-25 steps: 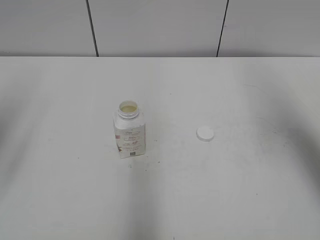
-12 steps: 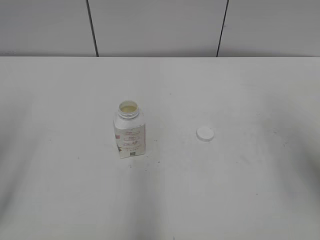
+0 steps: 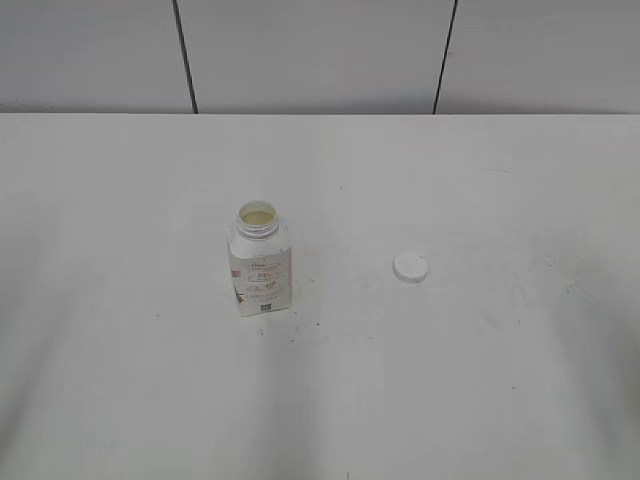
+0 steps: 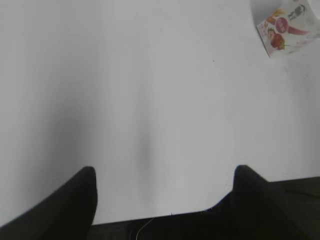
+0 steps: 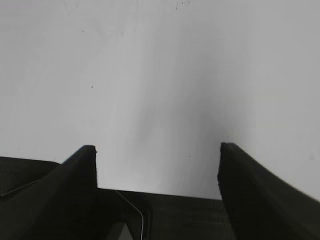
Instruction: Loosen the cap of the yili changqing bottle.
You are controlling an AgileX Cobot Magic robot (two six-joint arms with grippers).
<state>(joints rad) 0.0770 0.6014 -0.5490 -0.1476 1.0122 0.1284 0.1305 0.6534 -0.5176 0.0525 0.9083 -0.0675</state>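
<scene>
The yili changqing bottle (image 3: 260, 265) stands upright left of the table's middle, its neck open, pale liquid showing inside. Its base corner also shows in the left wrist view (image 4: 289, 26) at the top right. The white cap (image 3: 410, 267) lies flat on the table to the bottle's right, apart from it. Neither gripper shows in the exterior view. My left gripper (image 4: 165, 172) is open and empty over bare table, far from the bottle. My right gripper (image 5: 157, 147) is open and empty over bare table; neither bottle nor cap shows in its view.
The white table (image 3: 450, 400) has faint scuffs and small specks. A grey panelled wall (image 3: 320, 50) runs along its far edge. Soft shadows lie at the table's left and right sides.
The bottle and cap have not moved. The soft shadows on the table's left and right sides have faded and drawn toward the edges.
</scene>
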